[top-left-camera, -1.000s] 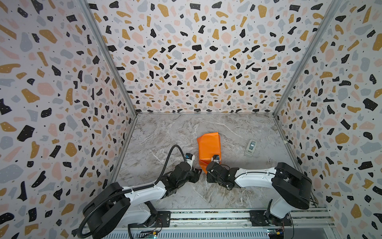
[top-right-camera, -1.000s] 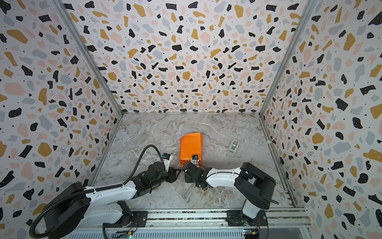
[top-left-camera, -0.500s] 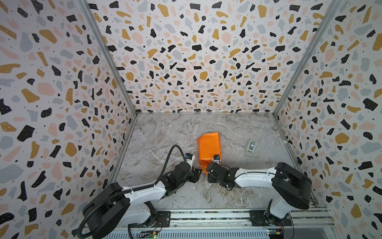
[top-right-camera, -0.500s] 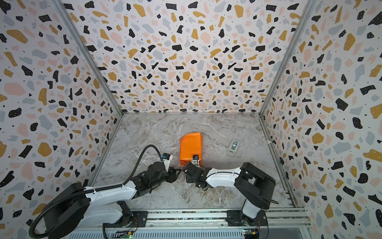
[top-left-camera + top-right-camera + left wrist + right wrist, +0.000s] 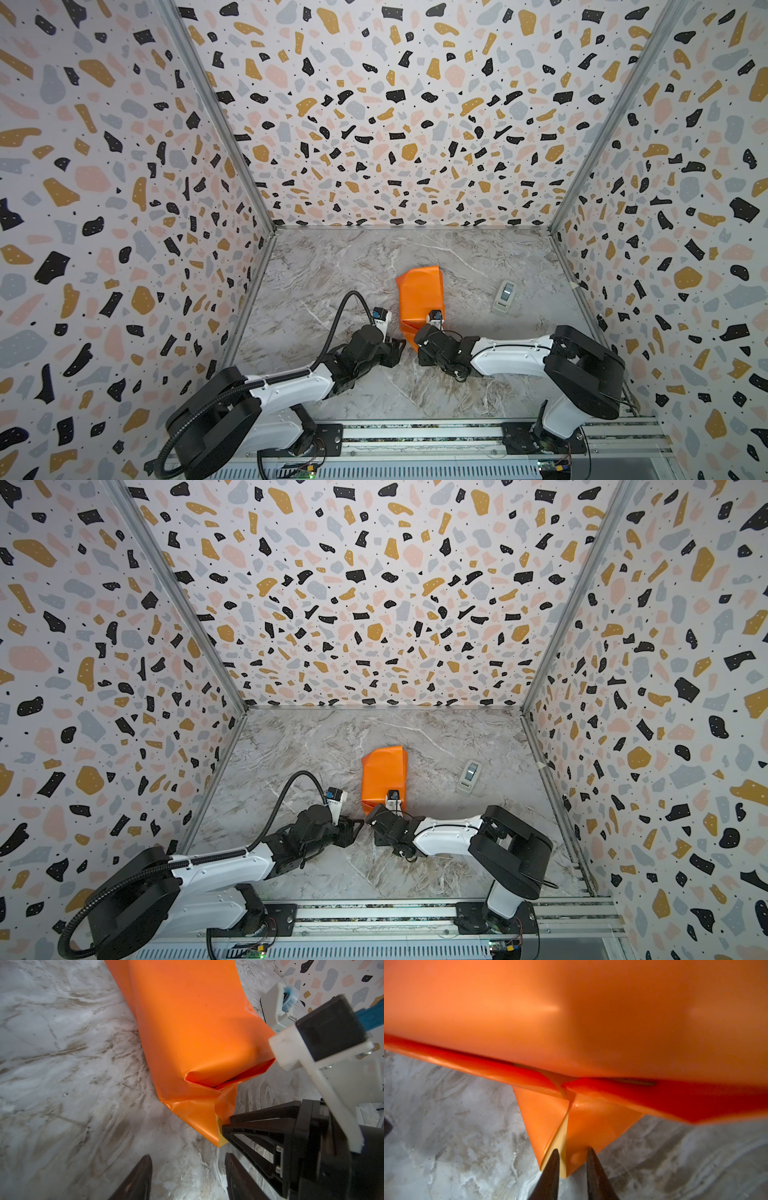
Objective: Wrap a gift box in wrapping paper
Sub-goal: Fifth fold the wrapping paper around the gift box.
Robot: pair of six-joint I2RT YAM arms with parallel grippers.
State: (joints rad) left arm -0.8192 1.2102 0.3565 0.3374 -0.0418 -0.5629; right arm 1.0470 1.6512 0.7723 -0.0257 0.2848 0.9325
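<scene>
The wrapping paper (image 5: 419,291) (image 5: 384,771), orange side out, lies as a folded parcel in mid-table. The gift box is hidden. At the parcel's near end a triangular flap (image 5: 591,1122) (image 5: 205,1124) lies on the table, a strip of its yellow face showing. My right gripper (image 5: 572,1152) (image 5: 415,340) (image 5: 368,818) has its jaws narrow around the flap's tip, a small gap still between the fingertips. My left gripper (image 5: 188,1157) (image 5: 401,351) (image 5: 357,829) stands open just left of that tip, low over bare table, holding nothing.
A white tape dispenser (image 5: 503,296) (image 5: 468,777) (image 5: 276,1007) lies to the right of the parcel. Patterned walls close in the marble table (image 5: 332,270) on three sides. The two grippers nearly meet at the parcel's near end.
The right gripper's jaws have narrowed around the flap's tip. Both arms and the parcel have stayed in place.
</scene>
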